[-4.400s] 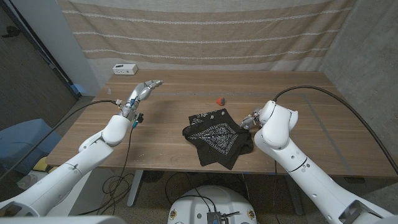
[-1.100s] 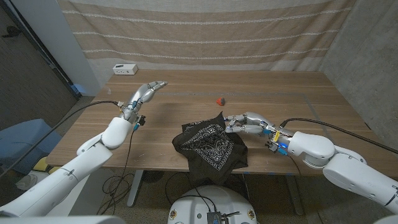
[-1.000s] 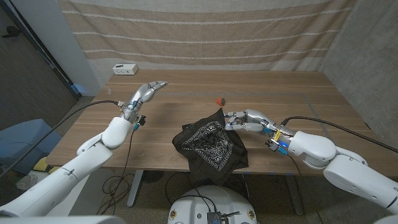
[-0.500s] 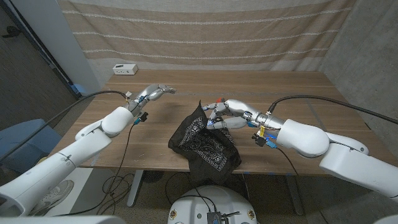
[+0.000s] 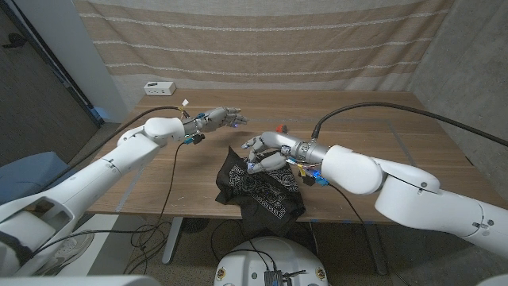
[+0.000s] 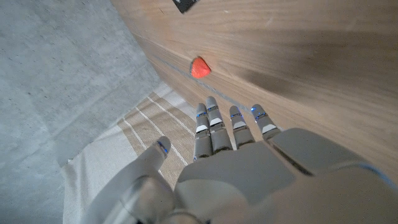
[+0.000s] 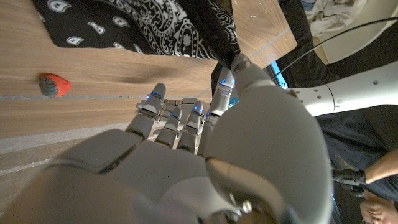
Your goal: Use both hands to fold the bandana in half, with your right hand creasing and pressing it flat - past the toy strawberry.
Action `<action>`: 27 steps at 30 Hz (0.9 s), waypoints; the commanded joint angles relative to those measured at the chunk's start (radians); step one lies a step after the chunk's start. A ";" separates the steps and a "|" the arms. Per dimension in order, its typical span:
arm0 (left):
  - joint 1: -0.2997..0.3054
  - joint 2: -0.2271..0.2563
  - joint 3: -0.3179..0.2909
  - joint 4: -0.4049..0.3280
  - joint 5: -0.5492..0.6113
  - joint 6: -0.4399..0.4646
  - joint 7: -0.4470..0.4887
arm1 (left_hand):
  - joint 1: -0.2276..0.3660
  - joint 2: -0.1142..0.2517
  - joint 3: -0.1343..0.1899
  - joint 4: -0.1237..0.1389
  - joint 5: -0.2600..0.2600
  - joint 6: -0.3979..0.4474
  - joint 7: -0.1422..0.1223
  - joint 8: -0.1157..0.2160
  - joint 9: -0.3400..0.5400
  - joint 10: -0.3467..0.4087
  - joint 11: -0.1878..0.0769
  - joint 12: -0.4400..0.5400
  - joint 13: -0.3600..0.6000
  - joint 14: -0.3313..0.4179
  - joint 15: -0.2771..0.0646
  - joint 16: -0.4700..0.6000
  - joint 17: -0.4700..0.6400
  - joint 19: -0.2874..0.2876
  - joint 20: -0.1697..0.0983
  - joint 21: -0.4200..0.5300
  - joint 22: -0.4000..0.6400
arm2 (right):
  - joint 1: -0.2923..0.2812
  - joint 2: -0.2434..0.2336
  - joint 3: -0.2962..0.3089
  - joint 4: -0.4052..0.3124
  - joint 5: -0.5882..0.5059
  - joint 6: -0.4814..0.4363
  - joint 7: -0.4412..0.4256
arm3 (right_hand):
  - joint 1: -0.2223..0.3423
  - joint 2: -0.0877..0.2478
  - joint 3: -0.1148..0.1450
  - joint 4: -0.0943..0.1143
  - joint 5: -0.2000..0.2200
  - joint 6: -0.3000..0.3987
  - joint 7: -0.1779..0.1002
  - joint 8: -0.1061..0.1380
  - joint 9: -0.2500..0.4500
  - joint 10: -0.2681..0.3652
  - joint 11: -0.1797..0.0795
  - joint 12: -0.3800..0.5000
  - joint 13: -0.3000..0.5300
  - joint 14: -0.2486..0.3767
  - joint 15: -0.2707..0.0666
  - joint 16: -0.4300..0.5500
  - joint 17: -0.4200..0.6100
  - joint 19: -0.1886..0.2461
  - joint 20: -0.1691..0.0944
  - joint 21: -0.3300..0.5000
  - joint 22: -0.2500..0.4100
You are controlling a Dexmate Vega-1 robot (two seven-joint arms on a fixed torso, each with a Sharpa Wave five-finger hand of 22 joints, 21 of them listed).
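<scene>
The black paisley bandana (image 5: pixel 262 189) lies bunched near the table's front edge, its lower part hanging over it. My right hand (image 5: pixel 267 151) pinches the cloth's upper edge between thumb and fingers and holds it lifted above the table; the cloth (image 7: pixel 143 25) runs down to the thumb. The red toy strawberry (image 5: pixel 279 127) sits on the wood just behind that hand, and shows as the strawberry (image 7: pixel 53 84) and the strawberry (image 6: pixel 199 66) in the wrist views. My left hand (image 5: pixel 223 119) hovers left of the strawberry, fingers spread, holding nothing. A bandana corner (image 6: pixel 186 5) lies in front of my left hand (image 6: pixel 236 155).
A small white box (image 5: pixel 159 87) stands at the table's (image 5: pixel 381 127) back left. A striped curtain hangs behind the table. Cables trail from both arms across the wood.
My right hand has carried the lifted bandana edge leftward, and the cloth has bunched up. My left hand has swung right, toward the strawberry.
</scene>
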 commanded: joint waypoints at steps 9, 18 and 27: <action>-0.016 -0.010 -0.009 0.030 -0.137 -0.064 -0.294 | 0.006 0.045 0.004 -0.013 -0.002 -0.004 -0.005 0.007 0.001 0.003 0.006 0.013 0.003 0.006 0.006 0.006 0.000 -0.089 0.022 0.012 0.004 | -0.177 0.407 0.049 0.241 -1.431 -0.444 1.163 | -0.424 -0.149 -0.317 0.132 0.069 -0.486 0.063 -0.106 0.069 -0.260 0.049 0.005 0.008 -0.123 0.039 -0.019 0.022 -0.167 0.033 -0.025 0.009; 0.041 0.003 -0.052 -0.005 -0.164 -0.122 -0.222 | 0.006 0.032 0.002 -0.021 -0.002 -0.023 -0.012 0.004 0.000 -0.022 0.011 0.011 0.004 0.015 -0.001 0.011 -0.002 -0.051 0.022 0.026 0.002 | -0.487 0.434 0.360 0.129 -0.828 -0.181 0.415 | -0.596 0.102 -0.329 0.256 0.106 -0.534 0.115 -0.162 0.036 -0.220 0.093 0.032 0.008 -0.113 0.067 0.000 0.029 -0.174 0.066 -0.010 0.005; 0.146 0.012 -0.128 -0.052 -0.210 -0.205 -0.098 | 0.017 0.016 0.001 -0.044 -0.004 -0.040 -0.023 0.005 0.000 -0.073 0.019 0.005 0.004 0.019 -0.001 0.011 -0.005 -0.024 0.024 0.035 -0.001 | -0.596 0.397 0.476 0.154 -0.512 0.027 0.022 | -0.500 0.162 -0.268 0.184 0.072 -0.445 0.112 -0.164 -0.004 -0.121 0.085 0.062 -0.001 -0.037 0.042 0.015 0.002 -0.106 0.048 0.011 0.001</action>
